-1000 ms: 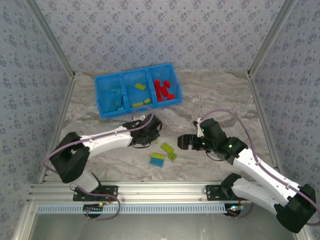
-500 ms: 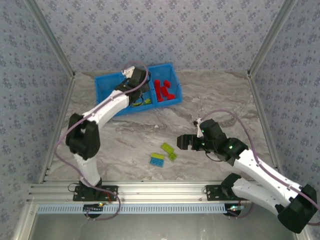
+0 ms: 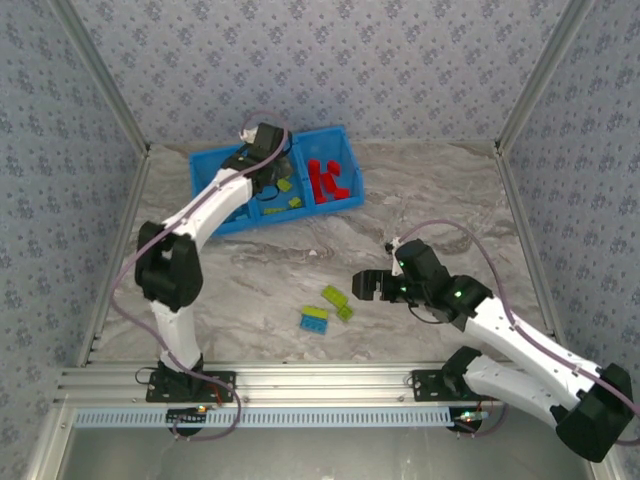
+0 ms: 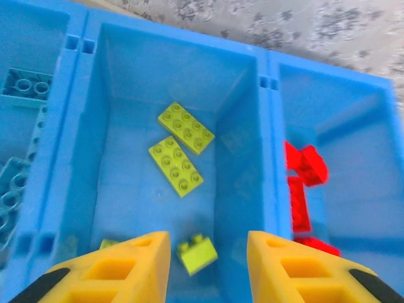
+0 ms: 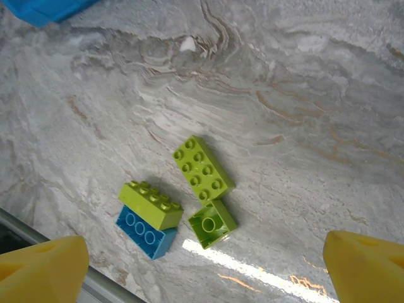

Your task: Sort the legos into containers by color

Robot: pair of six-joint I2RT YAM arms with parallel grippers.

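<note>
Lime legos sit just before the right pincer, gaping and empty; left pincer, parted, empty, hangs far off over the tray.

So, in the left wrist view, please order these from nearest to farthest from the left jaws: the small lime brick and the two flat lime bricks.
1. Small lime brick, at the bottom edge.
2. Lower flat lime brick, mid-compartment.
3. Upper flat lime brick, just behind it.
</note>
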